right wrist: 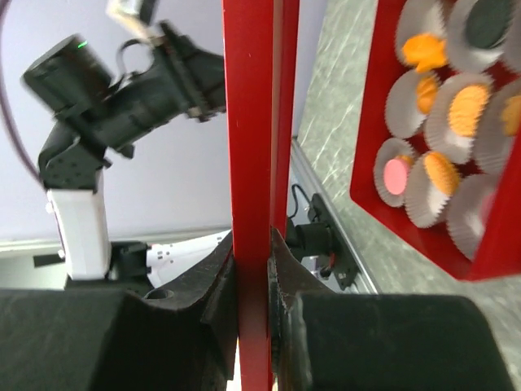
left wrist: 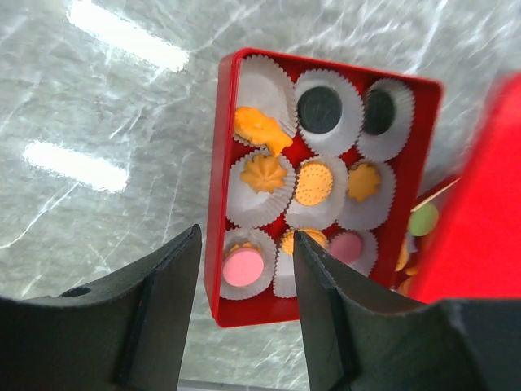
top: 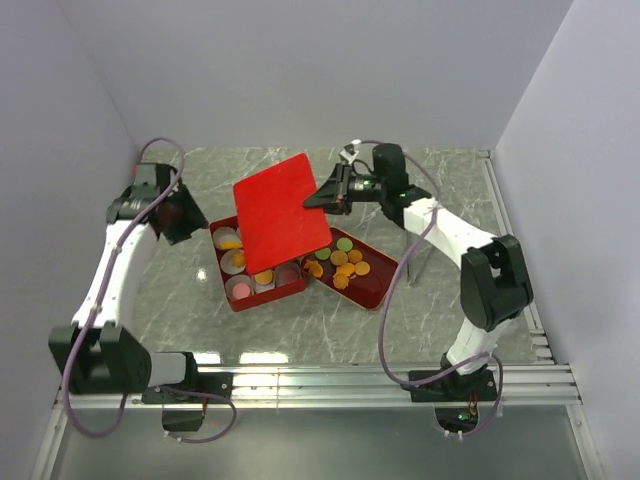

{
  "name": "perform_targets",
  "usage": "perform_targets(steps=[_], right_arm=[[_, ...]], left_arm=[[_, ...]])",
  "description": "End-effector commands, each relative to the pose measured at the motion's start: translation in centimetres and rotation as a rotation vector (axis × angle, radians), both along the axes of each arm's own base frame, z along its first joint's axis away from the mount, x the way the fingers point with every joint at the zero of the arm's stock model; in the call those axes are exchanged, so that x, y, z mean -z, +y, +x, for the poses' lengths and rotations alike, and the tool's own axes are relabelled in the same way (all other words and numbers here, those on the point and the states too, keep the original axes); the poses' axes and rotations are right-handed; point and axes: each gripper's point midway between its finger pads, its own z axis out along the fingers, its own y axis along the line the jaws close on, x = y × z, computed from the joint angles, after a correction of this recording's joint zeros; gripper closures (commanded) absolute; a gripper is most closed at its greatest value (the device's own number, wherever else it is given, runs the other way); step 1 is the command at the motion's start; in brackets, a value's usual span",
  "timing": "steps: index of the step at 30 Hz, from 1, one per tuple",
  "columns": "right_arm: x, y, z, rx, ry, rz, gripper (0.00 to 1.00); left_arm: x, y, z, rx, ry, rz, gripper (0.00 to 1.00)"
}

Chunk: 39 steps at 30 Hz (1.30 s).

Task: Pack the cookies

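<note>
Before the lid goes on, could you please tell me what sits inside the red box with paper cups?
The paper cups hold orange, black and pink cookies. From above, the lid in the right gripper hides much of the red box.

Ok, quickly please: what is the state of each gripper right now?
Left gripper: open, holding nothing.
Right gripper: closed on the edge of the red lid.

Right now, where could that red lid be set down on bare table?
The widest bare table lies to the right of the cookie tray. A smaller patch lies behind the red lid, at the far edge. The middle is crowded: box, cookie tray, lid and right gripper.
</note>
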Motion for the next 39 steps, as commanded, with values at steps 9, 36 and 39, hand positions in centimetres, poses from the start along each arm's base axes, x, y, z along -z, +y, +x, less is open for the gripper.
perform_targets(steps=[9,36,39], right_arm=[[2.7,6.9,-0.4,-0.088,0.003,0.056,1.00],[8.0,10.7,0.0,-0.139,0.025,0.079,1.00],[9.4,10.6,0.2,-0.128,0.039,0.032,1.00]], left_arm=[[2.5,-3.3,-3.4,0.026,-0.112,-0.262,0.45],[7.0,-3.4,-4.1,0.023,-0.055,-0.277,0.44],[8.4,-3.5,-4.1,0.017,-0.027,-0.288,0.44]])
